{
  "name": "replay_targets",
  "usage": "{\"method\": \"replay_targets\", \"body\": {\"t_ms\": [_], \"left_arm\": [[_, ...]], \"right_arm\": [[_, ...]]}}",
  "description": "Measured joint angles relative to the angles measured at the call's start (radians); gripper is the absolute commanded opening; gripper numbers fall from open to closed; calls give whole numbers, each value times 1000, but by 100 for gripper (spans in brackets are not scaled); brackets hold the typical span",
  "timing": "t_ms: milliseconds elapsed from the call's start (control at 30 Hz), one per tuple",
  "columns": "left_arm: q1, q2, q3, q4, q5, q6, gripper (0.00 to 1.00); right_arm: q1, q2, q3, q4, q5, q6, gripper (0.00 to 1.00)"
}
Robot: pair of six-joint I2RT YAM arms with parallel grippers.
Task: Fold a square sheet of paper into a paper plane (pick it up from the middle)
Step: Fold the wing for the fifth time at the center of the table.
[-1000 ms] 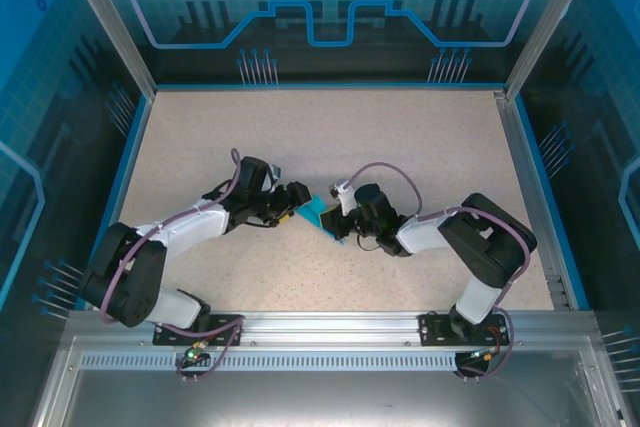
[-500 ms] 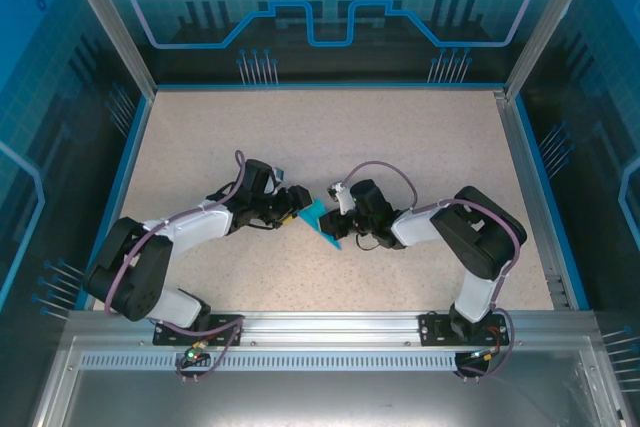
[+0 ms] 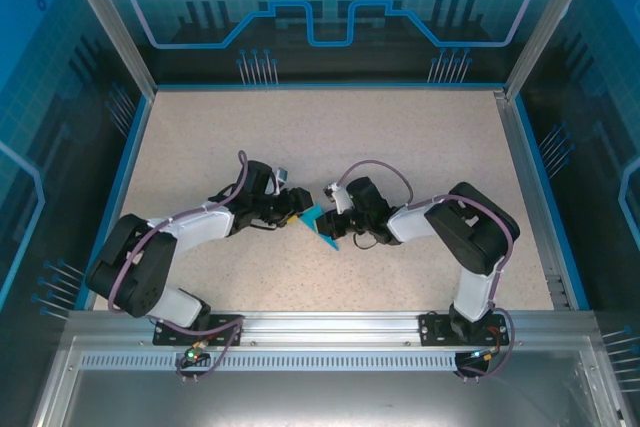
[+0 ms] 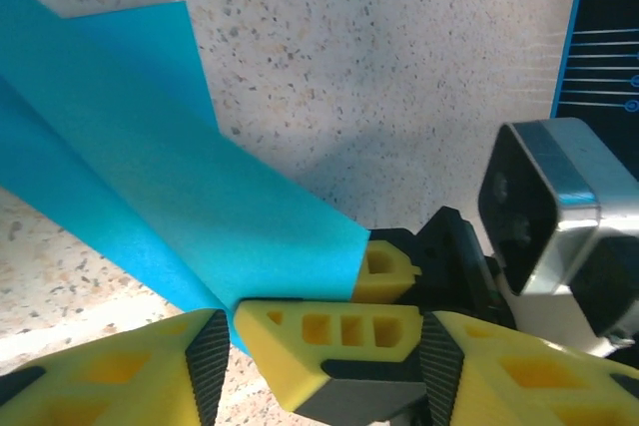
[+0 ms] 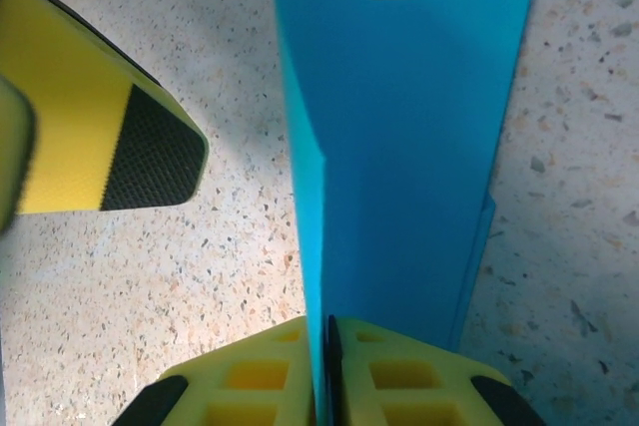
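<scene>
The square sheet of paper point(image 3: 321, 226) is teal and folded into a narrow layered piece with a long crease. It sits at the middle of the speckled table point(image 3: 400, 147). My right gripper point(image 3: 334, 218) is shut on its near end, and the paper point(image 5: 399, 147) stands on edge between the yellow fingers point(image 5: 250, 381). My left gripper point(image 3: 298, 215) comes in from the left with its jaws open. In the left wrist view they point(image 4: 321, 361) straddle the right gripper's yellow fingertip point(image 4: 329, 341), just below the paper point(image 4: 160, 207).
A blue rim point(image 3: 125, 187) and metal frame posts bound the table on both sides. An aluminium rail point(image 3: 320, 327) with the arm bases runs along the near edge. The right arm's camera housing point(image 4: 559, 216) is close beside the left gripper.
The left gripper's jaws have narrowed around the right gripper's fingertips. Both arms have drawn a little closer at the centre, and the paper has shifted slightly towards the near-left.
</scene>
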Motion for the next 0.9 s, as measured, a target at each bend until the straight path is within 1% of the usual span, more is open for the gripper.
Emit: {"method": "replay_targets", "body": {"t_ms": [300, 700, 900], "left_arm": [[0, 53, 1, 35, 10, -12, 44], [0, 79, 18, 50, 20, -26, 41], [0, 118, 21, 50, 20, -27, 38]], "right_arm": [[0, 14, 29, -45, -13, -5, 13], [-7, 45, 70, -88, -53, -5, 14], [-14, 51, 80, -99, -74, -4, 14]]}}
